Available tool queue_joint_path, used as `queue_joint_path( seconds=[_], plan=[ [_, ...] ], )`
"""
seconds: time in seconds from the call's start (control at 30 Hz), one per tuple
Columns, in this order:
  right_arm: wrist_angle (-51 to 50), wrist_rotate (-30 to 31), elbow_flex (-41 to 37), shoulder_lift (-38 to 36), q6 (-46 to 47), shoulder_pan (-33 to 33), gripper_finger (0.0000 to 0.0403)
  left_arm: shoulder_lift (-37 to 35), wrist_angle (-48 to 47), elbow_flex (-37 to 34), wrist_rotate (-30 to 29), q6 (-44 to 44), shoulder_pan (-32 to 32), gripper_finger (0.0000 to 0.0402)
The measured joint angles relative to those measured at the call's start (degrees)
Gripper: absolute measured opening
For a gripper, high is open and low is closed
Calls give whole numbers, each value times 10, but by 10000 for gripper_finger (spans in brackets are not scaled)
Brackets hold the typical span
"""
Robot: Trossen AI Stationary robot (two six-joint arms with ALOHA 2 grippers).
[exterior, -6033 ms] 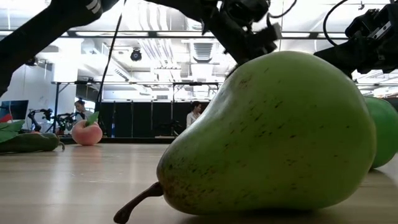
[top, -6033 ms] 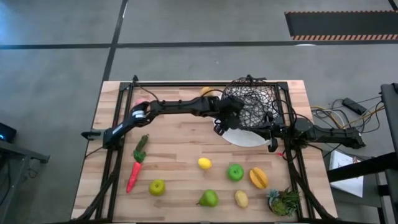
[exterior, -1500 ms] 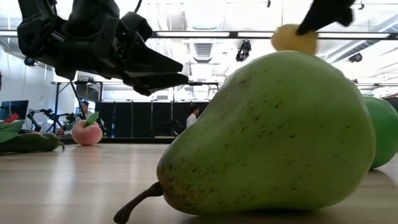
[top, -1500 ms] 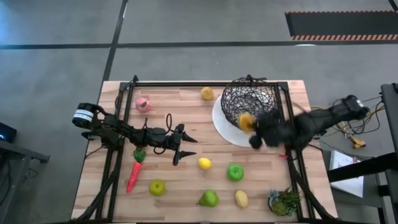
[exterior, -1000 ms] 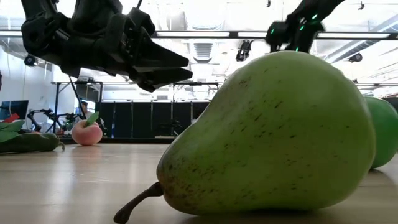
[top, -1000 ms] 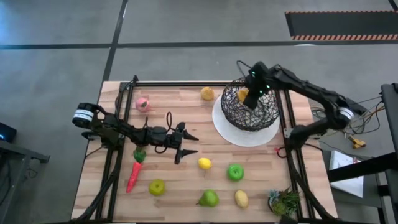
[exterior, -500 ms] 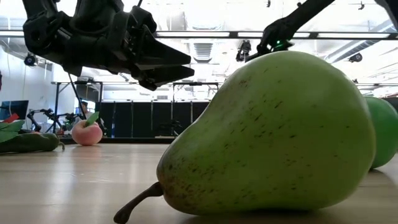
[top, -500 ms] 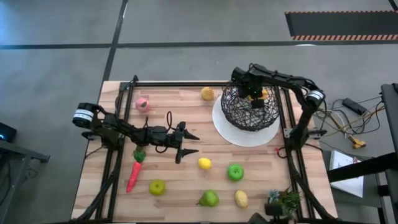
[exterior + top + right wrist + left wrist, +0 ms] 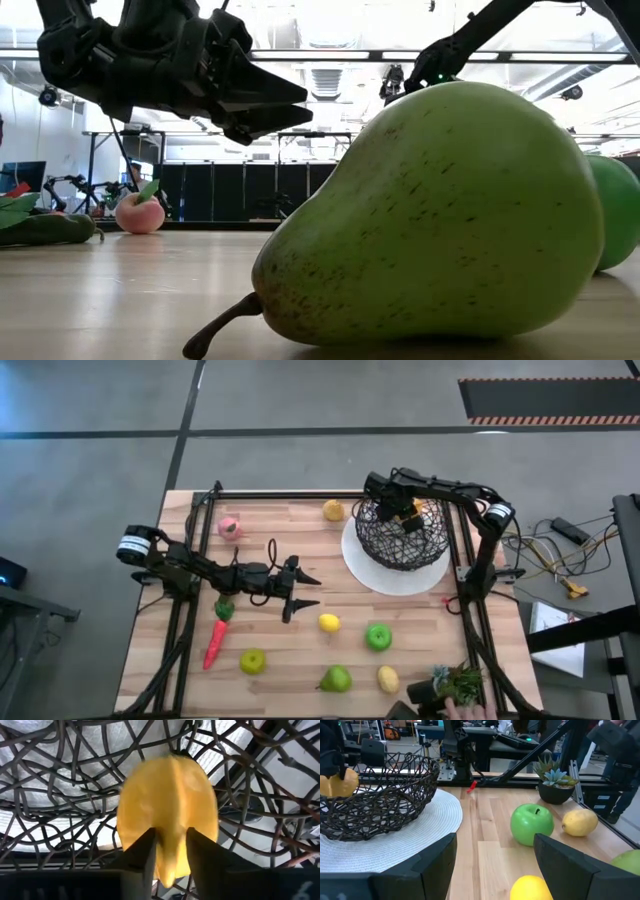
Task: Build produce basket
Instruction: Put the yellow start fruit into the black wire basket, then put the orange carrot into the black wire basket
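Note:
The dark wire basket (image 9: pixel 400 540) stands on a white round plate (image 9: pixel 362 567) at the far right of the table. My right gripper (image 9: pixel 401 510) reaches down into the basket from above, opening around an orange piece (image 9: pixel 167 810), which also shows through the basket's wall (image 9: pixel 337 782). My left gripper (image 9: pixel 308 590) hovers open over the table's middle, pointing level toward the right, with nothing between its fingers. A yellow lemon (image 9: pixel 328 623), a green apple (image 9: pixel 378 637) and a pear (image 9: pixel 336 679) lie on the boards near it. My right gripper has a raised ridge of the orange piece (image 9: pixel 170 865) between its two fingers. The fingers (image 9: pixel 146 852) slant down from above into the basket. The piece hangs inside the basket, clear of its wire floor as seen in the left wrist view.
More produce lies about: a peach (image 9: pixel 229 527), a yellow piece (image 9: pixel 333 511), a red carrot-like piece (image 9: pixel 215 643), a second green apple (image 9: pixel 253 660), another lemon (image 9: pixel 388 679). A leafy plant tuft (image 9: pixel 458 682) stands at the near right, with a person's hand (image 9: pixel 468 710) beside it.
My right gripper, with the orange piece, has rolled at the wrist, tipped downward and sunk from above the basket's near side into the basket. A person's hand has come in at the table's near edge by the plant tuft.

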Motion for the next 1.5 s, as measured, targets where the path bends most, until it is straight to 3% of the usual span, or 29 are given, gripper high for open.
queue_joint_path(
  seconds=[0.2, 0.33, 0.7, 0.8, 0.97, 1.2, 1.37, 1.5],
  plan=[
    [0, 2, 0, -10, 23, 5, 154, 0, 0, 3, 0, 0, 0, 248],
    [-2, 1, 0, -23, 86, 9, 165, 0, 0, 3, 0, -1, 0, 248],
    [-2, -9, -1, -108, 273, 22, 118, 0, 0, 3, 0, -2, 0, 248],
    [5, -51, -7, -157, 349, 47, 99, 0, 0, 3, 0, -3, 0, 248],
    [80, -144, -59, -262, 449, 134, 64, 0, 0, 3, 0, -4, 0, 248],
    [260, -141, -182, -385, 572, 322, 30, 0, 0, 4, 0, -4, 0, 248],
    [408, -94, -276, -415, 630, 455, 18, 0, -7, 3, 0, -4, 0, 248],
    [526, -18, -335, -401, 636, 550, 14, -38, -117, 5, -29, -9, -7, 248]
  ],
)
